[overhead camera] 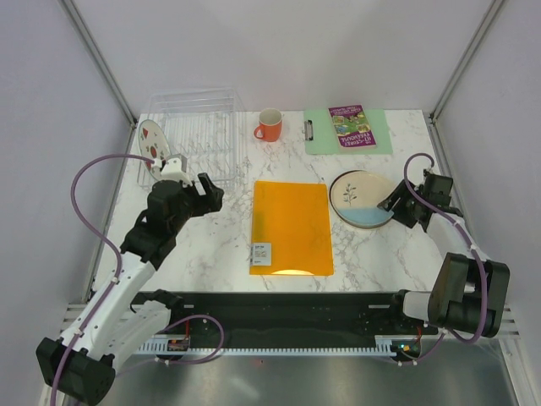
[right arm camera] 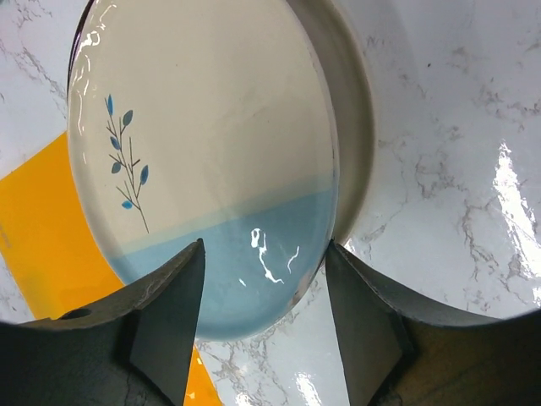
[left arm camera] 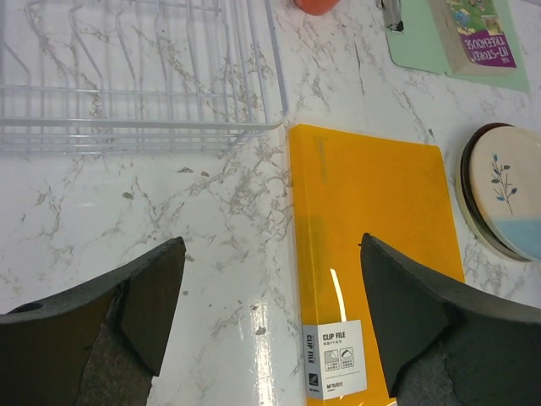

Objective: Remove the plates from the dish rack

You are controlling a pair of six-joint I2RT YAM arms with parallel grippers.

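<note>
The clear dish rack (overhead camera: 203, 139) stands at the back left, and its ribs show in the left wrist view (left arm camera: 135, 76). A white plate with red fruit marks (overhead camera: 150, 139) stands on edge at its left end. The cream-and-pale-blue sprig plate (overhead camera: 358, 198) lies on top of a stack right of the orange folder. It fills the right wrist view (right arm camera: 211, 152), with a cream plate rim (right arm camera: 353, 127) under it. My right gripper (overhead camera: 391, 205) is open, its jaws either side of that plate's near-right edge (right arm camera: 264, 279). My left gripper (overhead camera: 208, 193) is open and empty, over the marble in front of the rack (left arm camera: 270, 296).
An orange folder (overhead camera: 292, 227) lies mid-table and also shows in the left wrist view (left arm camera: 372, 220). An orange mug (overhead camera: 270, 125) stands right of the rack. A green clipboard (overhead camera: 321, 137) with a purple booklet (overhead camera: 347, 125) lies at the back right. White walls enclose the table.
</note>
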